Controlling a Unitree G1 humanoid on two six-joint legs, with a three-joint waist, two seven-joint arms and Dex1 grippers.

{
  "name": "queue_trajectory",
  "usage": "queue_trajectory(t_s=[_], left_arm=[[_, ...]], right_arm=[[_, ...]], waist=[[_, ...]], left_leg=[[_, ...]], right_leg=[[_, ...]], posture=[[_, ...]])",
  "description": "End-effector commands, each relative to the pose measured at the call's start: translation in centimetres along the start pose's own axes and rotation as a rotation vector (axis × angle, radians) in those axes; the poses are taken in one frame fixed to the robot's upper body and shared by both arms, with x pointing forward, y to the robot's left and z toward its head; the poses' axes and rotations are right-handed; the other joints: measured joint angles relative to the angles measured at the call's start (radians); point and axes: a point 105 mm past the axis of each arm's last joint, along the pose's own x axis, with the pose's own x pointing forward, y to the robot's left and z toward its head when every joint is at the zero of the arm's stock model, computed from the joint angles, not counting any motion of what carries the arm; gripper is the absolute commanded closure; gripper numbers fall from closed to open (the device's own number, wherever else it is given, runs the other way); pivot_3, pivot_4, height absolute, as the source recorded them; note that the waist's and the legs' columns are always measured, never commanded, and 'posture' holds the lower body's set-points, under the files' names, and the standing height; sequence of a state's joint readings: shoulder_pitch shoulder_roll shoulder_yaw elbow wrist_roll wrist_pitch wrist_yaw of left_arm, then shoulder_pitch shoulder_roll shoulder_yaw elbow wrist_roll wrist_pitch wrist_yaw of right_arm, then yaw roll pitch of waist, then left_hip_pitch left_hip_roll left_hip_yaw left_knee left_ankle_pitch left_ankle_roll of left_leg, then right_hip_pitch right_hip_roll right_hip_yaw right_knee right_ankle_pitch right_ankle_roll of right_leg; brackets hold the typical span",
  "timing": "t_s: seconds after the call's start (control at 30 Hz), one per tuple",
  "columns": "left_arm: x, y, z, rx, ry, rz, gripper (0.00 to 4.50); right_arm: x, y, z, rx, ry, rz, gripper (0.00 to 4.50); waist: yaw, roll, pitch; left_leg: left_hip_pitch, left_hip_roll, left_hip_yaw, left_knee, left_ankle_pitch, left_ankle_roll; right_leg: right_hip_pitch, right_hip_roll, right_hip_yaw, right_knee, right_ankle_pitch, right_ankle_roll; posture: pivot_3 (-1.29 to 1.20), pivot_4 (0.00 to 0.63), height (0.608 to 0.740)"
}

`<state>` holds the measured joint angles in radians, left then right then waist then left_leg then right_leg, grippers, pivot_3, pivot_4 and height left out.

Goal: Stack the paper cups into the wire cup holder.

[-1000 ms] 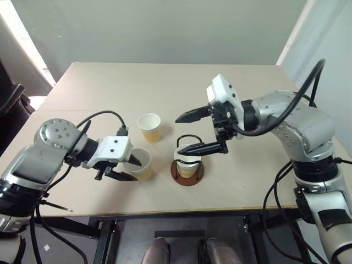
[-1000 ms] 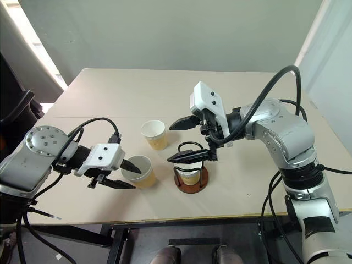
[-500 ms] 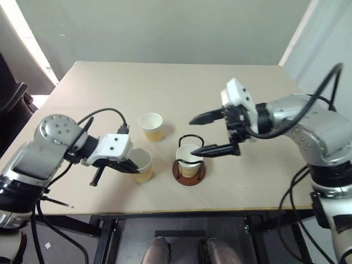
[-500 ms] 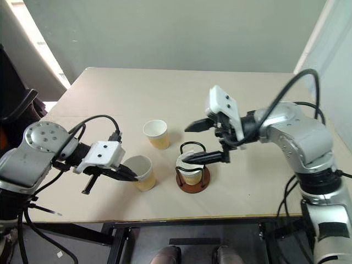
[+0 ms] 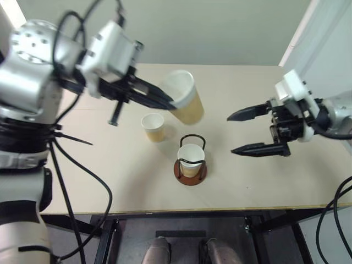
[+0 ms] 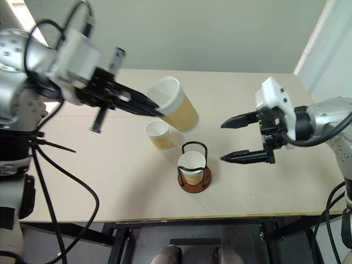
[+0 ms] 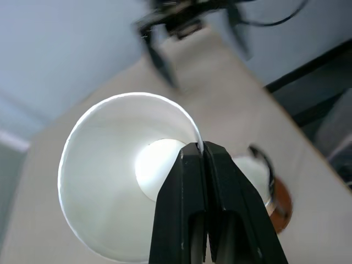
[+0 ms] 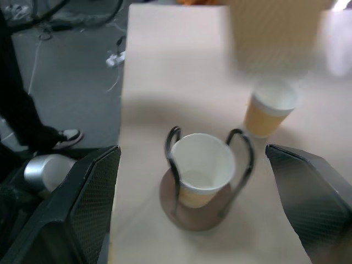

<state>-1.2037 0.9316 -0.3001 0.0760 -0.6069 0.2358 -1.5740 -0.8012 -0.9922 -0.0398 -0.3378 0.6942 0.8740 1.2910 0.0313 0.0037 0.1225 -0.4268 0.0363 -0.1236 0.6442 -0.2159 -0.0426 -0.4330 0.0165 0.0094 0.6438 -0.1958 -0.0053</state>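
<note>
Beige table (image 5: 247,99), pale green wall (image 5: 220,27), grey floor (image 8: 82,82)

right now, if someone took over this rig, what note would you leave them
Left gripper: shut on the rim of one paper cup, held tilted in the air above the table.
Right gripper: open and empty, off to the right of the wire cup holder.
Done: one cup in the holder, upright.
Third cup stands on the table, just left of and behind the holder.
Left to do: nest the held cup into the one in the holder, then pick up and stack the third cup.
</note>
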Motion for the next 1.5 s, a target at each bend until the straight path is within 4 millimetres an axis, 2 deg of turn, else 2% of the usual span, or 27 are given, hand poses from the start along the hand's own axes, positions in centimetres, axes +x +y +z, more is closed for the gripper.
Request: queue_trajectory(t_s=[0.03,0.1,0.3,0.6,0.83,1.23,1.33,1.5], left_arm=[[1.2,-0.6,0.5,0.057,-0.010,-0.120,4.45],[2.0,-0.9,-0.3,0.063,0.016,-0.164,4.45],[3.0,-1.6,-1.5,0.074,0.047,-0.237,4.45],[3.8,-3.1,-2.6,0.071,0.073,-0.337,4.45],[4.0,-2.7,-3.6,0.068,0.104,-0.338,4.45],[5.3,-2.7,-4.9,0.114,0.170,-0.381,4.45],[5.7,-2.3,-5.0,0.120,0.179,-0.371,3.92],[5.2,-1.0,-4.9,0.128,0.178,-0.301,2.18]], right_arm=[[-2.4,0.0,1.9,-0.053,-0.054,-0.054,0.10],[-3.1,0.7,2.1,-0.042,-0.064,-0.043,0.10],[-3.6,2.4,1.7,-0.001,-0.054,-0.033,0.10],[-4.0,2.8,1.2,0.038,-0.049,-0.097,0.10],[-4.9,3.0,0.6,0.085,-0.050,-0.175,0.10],[-4.4,3.0,0.3,0.090,-0.043,-0.185,0.10],[-4.2,3.0,0.2,0.091,-0.042,-0.181,0.10],[-3.9,2.7,0.0,0.094,-0.038,-0.171,0.10]], waist=[[0.000,0.000,0.000],[0.001,0.000,0.000],[0.002,0.000,0.000],[0.003,0.000,0.000],[0.009,0.000,0.000],[0.009,0.001,0.000],[0.009,0.001,0.000],[0.009,0.001,0.000]], left_leg=[[-0.001,0.000,0.000,0.001,0.000,0.001],[-0.002,-0.001,0.000,0.003,-0.001,0.002],[-0.004,-0.003,0.001,0.005,-0.002,0.004],[-0.009,-0.005,0.002,0.017,-0.008,0.011],[-0.009,-0.006,0.005,0.022,-0.012,0.016],[-0.009,-0.006,0.008,0.023,-0.012,0.017],[-0.009,-0.006,0.009,0.023,-0.013,0.017],[-0.009,-0.006,0.010,0.023,-0.013,0.018]], right_leg=[[0.000,0.000,0.000,0.000,0.000,0.001],[0.000,0.000,0.001,-0.001,0.000,0.003],[0.001,0.000,0.005,-0.001,-0.004,0.008],[0.001,0.000,0.011,-0.001,-0.007,0.015],[0.002,-0.001,0.016,-0.001,-0.007,0.019],[0.002,-0.001,0.017,-0.001,-0.006,0.021],[0.002,-0.001,0.018,-0.001,-0.007,0.021],[0.002,-0.001,0.018,-0.001,-0.007,0.022]], posture=[[0.00,0.150,0.740],[0.00,0.150,0.740],[0.00,0.150,0.740],[0.00,0.150,0.740],[0.00,0.150,0.740],[0.00,0.150,0.740],[0.00,0.150,0.740],[0.00,0.150,0.740]])
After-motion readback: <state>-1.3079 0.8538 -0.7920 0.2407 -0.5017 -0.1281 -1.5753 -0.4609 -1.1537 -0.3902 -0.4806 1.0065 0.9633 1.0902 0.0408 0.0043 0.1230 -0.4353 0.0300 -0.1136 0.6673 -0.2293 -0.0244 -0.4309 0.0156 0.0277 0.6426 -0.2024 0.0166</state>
